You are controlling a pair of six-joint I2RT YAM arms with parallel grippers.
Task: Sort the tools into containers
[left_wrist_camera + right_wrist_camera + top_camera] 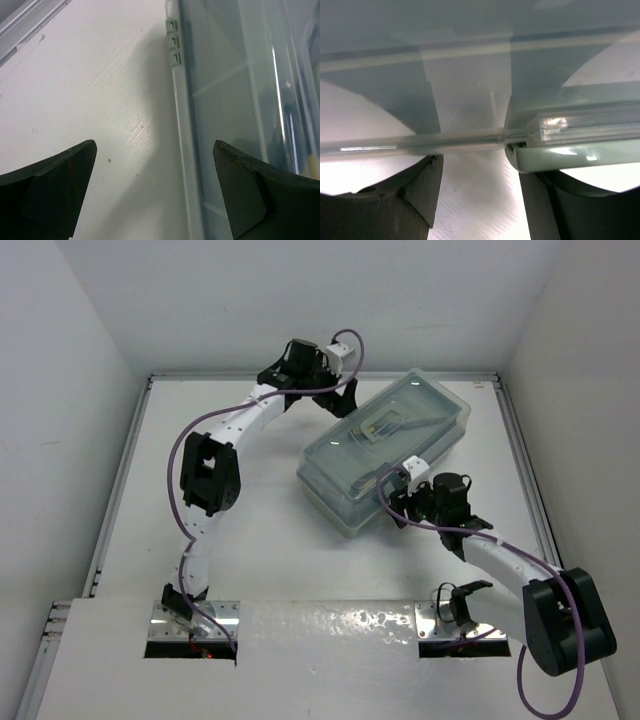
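Observation:
The sage-green toolbox [385, 455] lies on the table with its translucent lid down. Tools [385, 428] show dimly through the lid, and as dark and yellow shapes in the left wrist view [300, 150]. My left gripper [337, 398] is open at the box's far left edge; in its own view [155, 150] its jaws straddle the box rim [182, 130], one over the table and one over the lid. My right gripper [405, 502] is open at the box's near edge; in its own view [480, 165] the lid rim [420, 142] runs just above both fingers, with a green latch [570, 155] over the right finger.
The white table [250, 570] has raised rails at its left, back and right sides. A small green hinge [173, 42] sits on the box edge ahead of my left gripper. The two arm bases stand at the near edge.

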